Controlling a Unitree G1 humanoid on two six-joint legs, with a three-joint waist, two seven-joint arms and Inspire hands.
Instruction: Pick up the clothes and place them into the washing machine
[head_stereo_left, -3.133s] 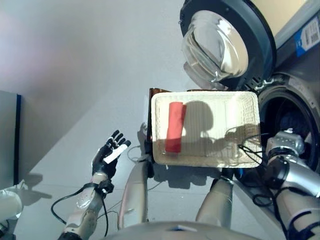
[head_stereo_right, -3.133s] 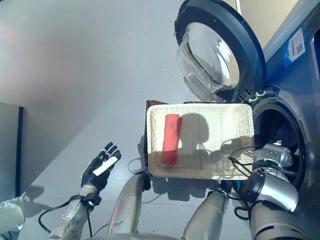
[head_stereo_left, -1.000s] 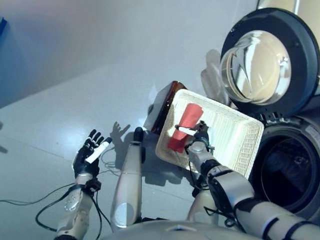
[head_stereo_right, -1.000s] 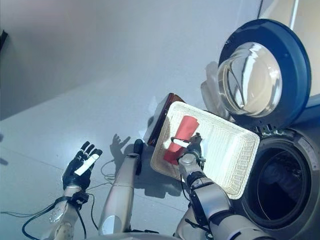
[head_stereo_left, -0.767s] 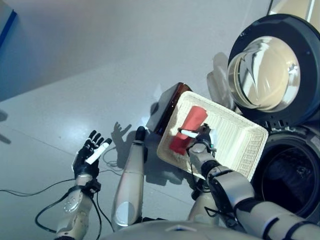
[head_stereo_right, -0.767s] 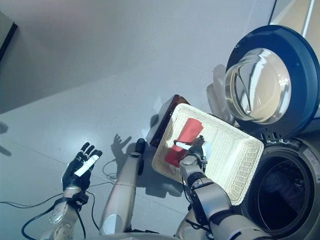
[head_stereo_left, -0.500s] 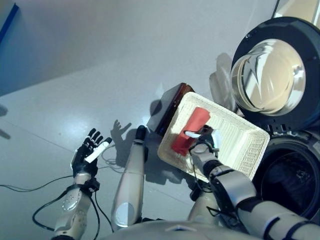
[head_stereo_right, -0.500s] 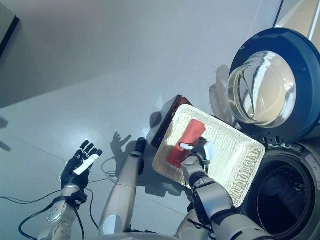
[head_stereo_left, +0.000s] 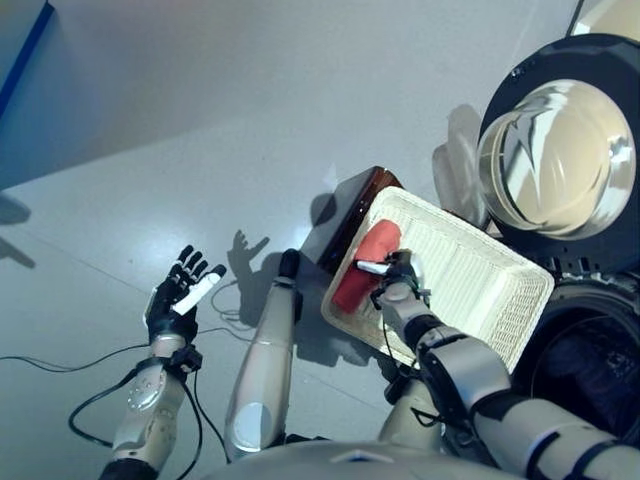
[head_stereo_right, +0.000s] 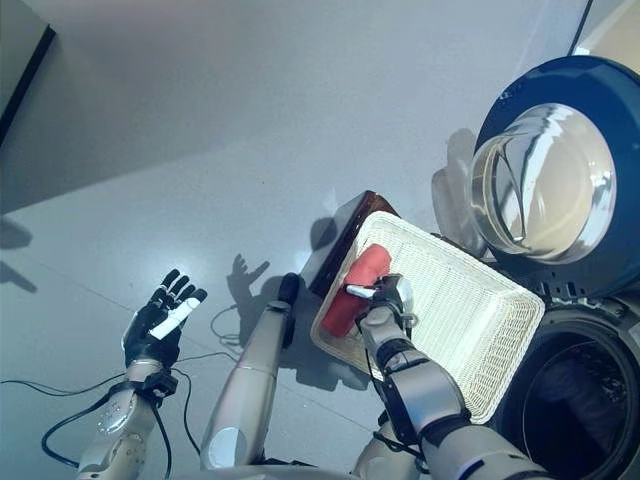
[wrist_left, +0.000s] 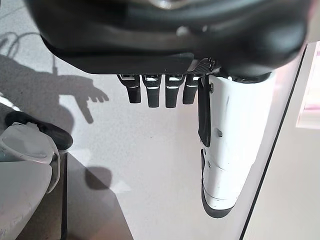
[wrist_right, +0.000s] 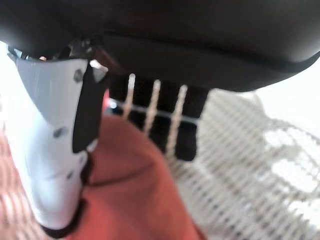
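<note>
A rolled red cloth (head_stereo_left: 362, 268) lies at the left end of the shallow white wicker basket (head_stereo_left: 480, 285). My right hand (head_stereo_left: 393, 279) is over the cloth's middle, closing, its white-covered thumb pointing across the roll. In the right wrist view the fingers (wrist_right: 165, 125) and thumb (wrist_right: 52, 145) straddle the red cloth (wrist_right: 135, 200), with basket weave (wrist_right: 260, 190) beyond. My left hand (head_stereo_left: 177, 301) is open and empty, held out over the floor at the lower left; its wrist view shows straight fingers (wrist_left: 157, 90).
The basket sits on a low dark brown box (head_stereo_left: 350, 212). The washing machine's round door (head_stereo_left: 560, 160) stands open at the upper right, and the dark drum opening (head_stereo_left: 595, 365) is to the right of the basket. Grey floor (head_stereo_left: 200, 130) lies to the left.
The camera has shifted. The right hand came out of the drum opening to the basket, and over the last second stays at the red cloth's middle. The left hand has moved.
</note>
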